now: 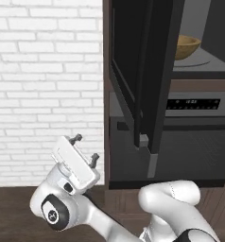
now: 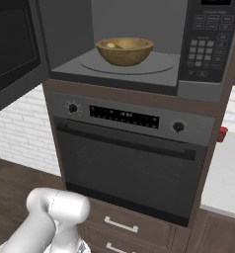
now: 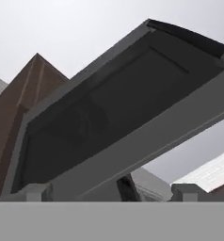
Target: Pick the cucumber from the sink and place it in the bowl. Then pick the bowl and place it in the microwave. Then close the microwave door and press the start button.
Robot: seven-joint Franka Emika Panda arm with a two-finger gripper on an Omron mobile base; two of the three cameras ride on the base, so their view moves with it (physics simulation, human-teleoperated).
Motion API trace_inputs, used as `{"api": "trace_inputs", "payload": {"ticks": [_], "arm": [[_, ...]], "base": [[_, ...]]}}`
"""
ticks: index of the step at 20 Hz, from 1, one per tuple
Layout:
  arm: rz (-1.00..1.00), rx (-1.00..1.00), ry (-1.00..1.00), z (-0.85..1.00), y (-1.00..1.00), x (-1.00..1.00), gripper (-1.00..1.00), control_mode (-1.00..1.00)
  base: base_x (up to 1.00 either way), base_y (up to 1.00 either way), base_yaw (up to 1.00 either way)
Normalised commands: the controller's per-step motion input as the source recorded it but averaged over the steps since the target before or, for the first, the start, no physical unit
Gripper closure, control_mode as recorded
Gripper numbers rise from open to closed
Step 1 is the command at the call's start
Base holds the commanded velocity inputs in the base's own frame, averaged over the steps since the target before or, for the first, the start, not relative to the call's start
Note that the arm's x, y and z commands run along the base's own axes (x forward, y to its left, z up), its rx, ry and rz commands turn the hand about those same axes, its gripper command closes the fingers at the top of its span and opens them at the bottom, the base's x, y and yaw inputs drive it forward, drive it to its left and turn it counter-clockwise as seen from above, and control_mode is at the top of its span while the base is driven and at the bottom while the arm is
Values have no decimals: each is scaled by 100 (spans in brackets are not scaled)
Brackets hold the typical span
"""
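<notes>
Bowl (image 2: 125, 51) inside microwave (image 2: 139, 44); arm low, fingers (image 1: 95, 156) spread wide, empty, pointing up.

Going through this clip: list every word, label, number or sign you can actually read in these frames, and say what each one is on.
No text can be read in these frames.
Microwave keypad: rows of buttons with pale marks, too small and blurred to read.
Lower oven display strip: a row of tiny light marks, unreadable; the same strip is just as blurred in the left base view.
Oven knobs: small tick marks around them, no legible characters.
</notes>
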Motion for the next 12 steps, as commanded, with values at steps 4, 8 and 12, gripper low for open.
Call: {"api": "trace_inputs", "payload": {"ticks": [4, 8, 12], "arm": [[27, 9, -23, 37, -7, -24, -100, -100], [27, 18, -27, 42, -31, -31, -100, -100], [25, 21, -26, 50, -36, -31, -100, -100]], "base": [[0, 0, 0], [0, 0, 0], [0, 0, 0]]}}
